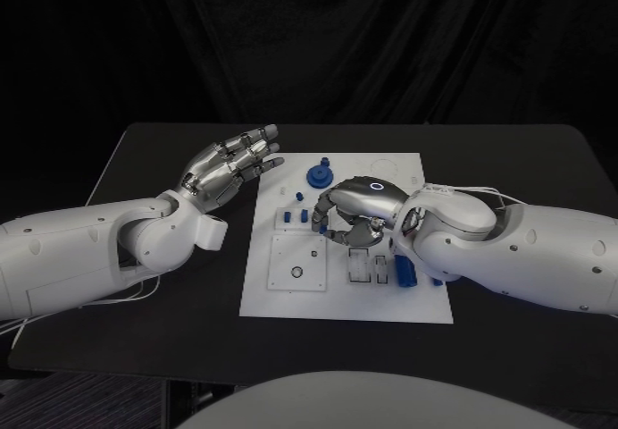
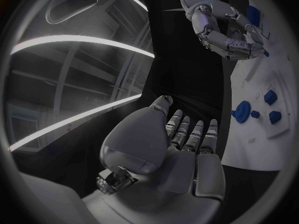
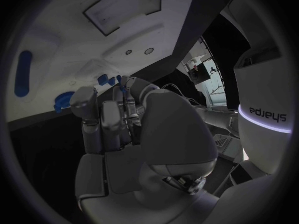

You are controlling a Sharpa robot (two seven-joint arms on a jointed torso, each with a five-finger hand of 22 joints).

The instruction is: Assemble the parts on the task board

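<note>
Task board (image 1: 387,299): centre partly hidden beneath the right hand (image 1: 350,214), fingers curled down; blue parts and plates visible around it. Left hand (image 1: 229,167) beside the board's left edge, fingers spread, holding nothing.

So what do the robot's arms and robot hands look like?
Both arms are chunky, rounded white shells with small dark dots like screw holes. Thin white cables loop beside the left arm and over the right arm. The left robot hand and the right robot hand are shiny silver metal with jointed fingers. The right one has a small glowing ring on its back.
</note>
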